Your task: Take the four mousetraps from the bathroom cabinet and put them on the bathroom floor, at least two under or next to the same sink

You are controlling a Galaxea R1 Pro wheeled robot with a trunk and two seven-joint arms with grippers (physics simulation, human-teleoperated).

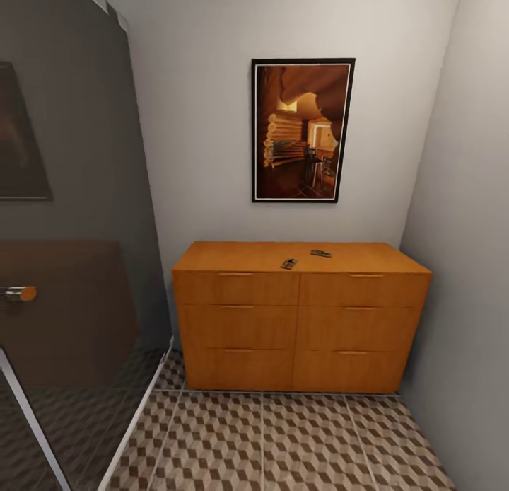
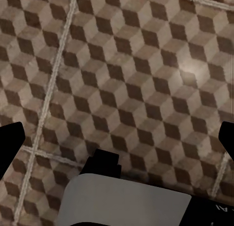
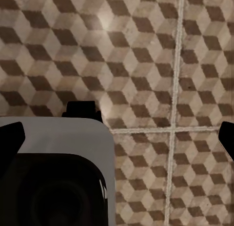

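Gaping wide over the bathroom floor [image 2: 126, 65], both arms' fingers [image 2: 9, 138] [image 3: 9, 138], holding nothing.

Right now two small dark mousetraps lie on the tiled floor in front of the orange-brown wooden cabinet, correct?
Not quite. The two small dark mousetraps lie on top of the orange-brown wooden cabinet, not on the cube-pattern tiled floor. The head view shows it.
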